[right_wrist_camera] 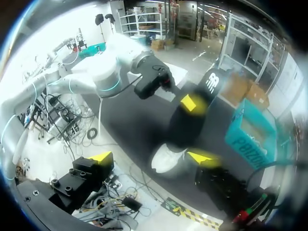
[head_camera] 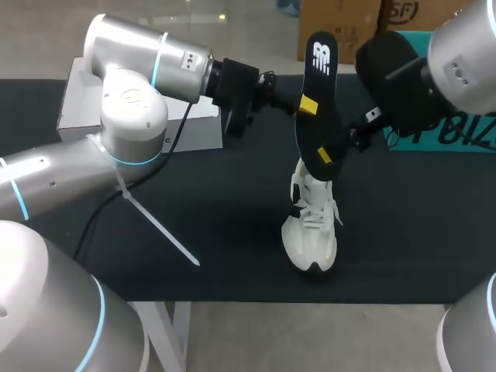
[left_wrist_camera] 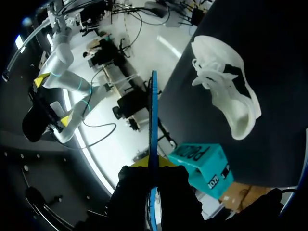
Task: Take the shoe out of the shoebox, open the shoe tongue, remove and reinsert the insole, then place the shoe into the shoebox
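The insole was out of the shoe and stood upright in the upper middle of the head view, directly above the white shoe at centre on the dark worktop. Our left hand pinched its edge, likely to steer it back in. Our right hand hung spread by its lower end, and the teal shoebox sat far right.

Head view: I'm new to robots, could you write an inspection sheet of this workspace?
Surface: black table.
Job's things: white shoe on the table; black insole held above it; teal shoebox at right rear.
Clutter: white box at left rear.
Grippers: left gripper shut on the insole; right gripper open.
Cables: black cable by the left arm.
Surroundings: cardboard boxes behind the table; grey floor.
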Motion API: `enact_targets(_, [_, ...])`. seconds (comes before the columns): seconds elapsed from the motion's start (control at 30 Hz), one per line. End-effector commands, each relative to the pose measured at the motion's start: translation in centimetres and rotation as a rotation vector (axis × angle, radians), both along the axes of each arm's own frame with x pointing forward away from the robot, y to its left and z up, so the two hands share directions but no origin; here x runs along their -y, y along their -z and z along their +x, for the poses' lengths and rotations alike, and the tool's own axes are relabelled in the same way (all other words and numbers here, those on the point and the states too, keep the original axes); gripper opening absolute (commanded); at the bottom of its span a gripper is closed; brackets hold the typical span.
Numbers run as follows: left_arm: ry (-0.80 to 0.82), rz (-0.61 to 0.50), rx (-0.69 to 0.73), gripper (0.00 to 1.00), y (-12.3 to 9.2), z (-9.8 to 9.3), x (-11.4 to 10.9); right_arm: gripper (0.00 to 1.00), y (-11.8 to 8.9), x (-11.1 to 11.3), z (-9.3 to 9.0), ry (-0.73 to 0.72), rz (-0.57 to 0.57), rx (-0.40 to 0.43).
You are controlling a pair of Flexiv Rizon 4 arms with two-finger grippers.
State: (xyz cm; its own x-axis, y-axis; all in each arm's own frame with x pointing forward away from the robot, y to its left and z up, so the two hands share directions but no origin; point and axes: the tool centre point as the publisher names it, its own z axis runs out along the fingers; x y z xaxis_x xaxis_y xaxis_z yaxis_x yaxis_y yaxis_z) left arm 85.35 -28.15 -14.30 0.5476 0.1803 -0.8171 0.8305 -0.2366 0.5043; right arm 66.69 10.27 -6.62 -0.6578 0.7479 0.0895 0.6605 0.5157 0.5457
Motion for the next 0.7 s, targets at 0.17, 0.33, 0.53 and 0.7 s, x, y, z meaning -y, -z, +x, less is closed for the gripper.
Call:
enact_targets(0.17, [-0.001, -0.001, 0.002, 0.00, 0.0, 0.0, 0.1, 1.00, 2.2, 3.9, 3.0, -0.124, 0.290, -0.148])
enact_targets(0.33, [-0.001, -0.001, 0.002, 0.00, 0.0, 0.0, 0.1, 1.00, 3.6, 5.2, 4.3, -0.193, 0.472, -0.199])
enact_targets(0.53, [-0.001, -0.001, 0.002, 0.00, 0.0, 0.0, 0.1, 1.00, 5.0, 5.6, 5.3, -0.265, 0.650, -0.226])
enact_targets(0.7, [-0.001, -0.001, 0.002, 0.00, 0.0, 0.0, 0.1, 1.00, 5.9, 4.7, 5.6, -0.312, 0.728, -0.207])
